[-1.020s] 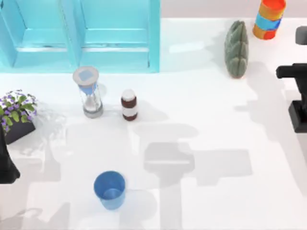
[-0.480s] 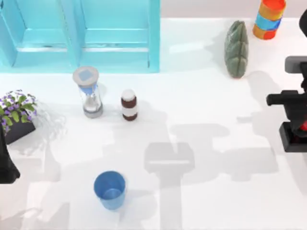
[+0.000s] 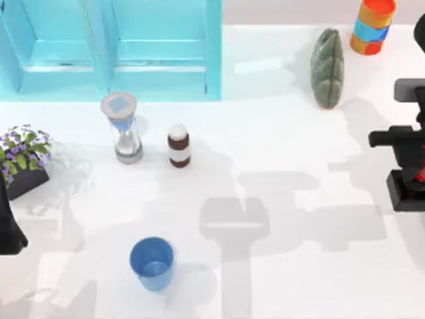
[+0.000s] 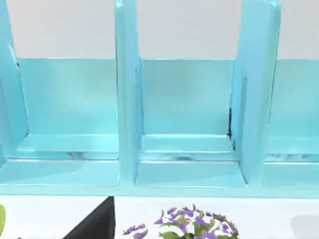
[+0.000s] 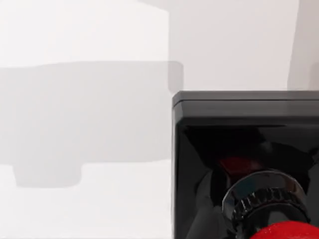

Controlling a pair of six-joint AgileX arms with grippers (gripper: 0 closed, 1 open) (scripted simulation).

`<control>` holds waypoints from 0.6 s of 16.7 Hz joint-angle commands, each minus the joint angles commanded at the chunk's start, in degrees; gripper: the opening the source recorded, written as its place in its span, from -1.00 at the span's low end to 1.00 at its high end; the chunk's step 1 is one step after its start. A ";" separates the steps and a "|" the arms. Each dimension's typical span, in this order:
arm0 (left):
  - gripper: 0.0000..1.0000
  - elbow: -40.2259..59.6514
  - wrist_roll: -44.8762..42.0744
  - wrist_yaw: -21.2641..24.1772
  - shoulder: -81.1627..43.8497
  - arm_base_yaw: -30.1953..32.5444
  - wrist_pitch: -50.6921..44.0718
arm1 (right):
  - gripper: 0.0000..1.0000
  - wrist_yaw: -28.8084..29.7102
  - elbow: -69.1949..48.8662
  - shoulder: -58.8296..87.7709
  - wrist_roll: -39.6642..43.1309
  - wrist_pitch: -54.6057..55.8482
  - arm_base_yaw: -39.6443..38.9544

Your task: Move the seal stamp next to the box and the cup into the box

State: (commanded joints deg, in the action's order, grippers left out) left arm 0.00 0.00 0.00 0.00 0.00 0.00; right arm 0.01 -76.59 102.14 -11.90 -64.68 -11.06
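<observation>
Two arms were noted, one at work. We found the right gripper (image 3: 417, 174) at the table's right edge, directly over the seal stamp (image 5: 246, 164); whether its fingers were open or closed on the red knob (image 5: 285, 232) we could not tell. We judged the stamp rigid and compact, its glossy knob likely slippery, so a hold low on the knob's neck seemed safest. The blue cup (image 3: 152, 264) stood near the front, left of centre, well apart from the turquoise box (image 3: 109, 50); light and thin-walled, best taken at the rim. The left arm sat parked at the left edge.
</observation>
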 joint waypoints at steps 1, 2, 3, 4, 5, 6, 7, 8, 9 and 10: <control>1.00 0.00 0.00 0.00 0.00 0.00 0.00 | -0.25 0.00 0.00 0.00 0.00 0.00 0.00; 1.00 0.00 0.00 0.00 0.00 0.00 0.00 | -0.10 0.00 0.00 0.00 0.00 0.00 0.00; 1.00 0.00 0.00 0.00 0.00 0.00 0.00 | 0.06 0.00 0.00 0.00 0.00 0.00 0.00; 1.00 0.00 0.00 0.00 0.00 0.00 0.00 | 0.21 0.00 0.00 0.00 0.00 0.00 0.00; 1.00 0.00 0.00 0.00 0.00 0.00 0.00 | 0.36 0.00 0.00 0.00 0.00 0.00 0.00; 1.00 0.00 0.00 0.00 0.00 0.00 0.00 | 0.51 0.00 0.00 0.00 0.00 0.00 0.00; 1.00 0.00 0.00 0.00 0.00 0.00 0.00 | 0.66 0.00 0.00 0.00 0.00 0.00 0.00; 1.00 0.00 0.00 0.00 0.00 0.00 0.00 | 0.81 0.00 0.00 0.00 0.00 0.00 0.00; 1.00 0.00 0.00 0.00 0.00 0.00 0.00 | 0.96 0.00 0.00 0.00 0.00 0.00 0.00; 1.00 0.00 0.00 0.00 0.00 0.00 0.00 | 1.00 0.00 0.00 0.00 0.00 0.00 0.00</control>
State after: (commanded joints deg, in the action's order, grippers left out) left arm 0.00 0.00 0.00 0.00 0.00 0.00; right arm 0.01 -76.59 102.14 -11.90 -64.68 -11.06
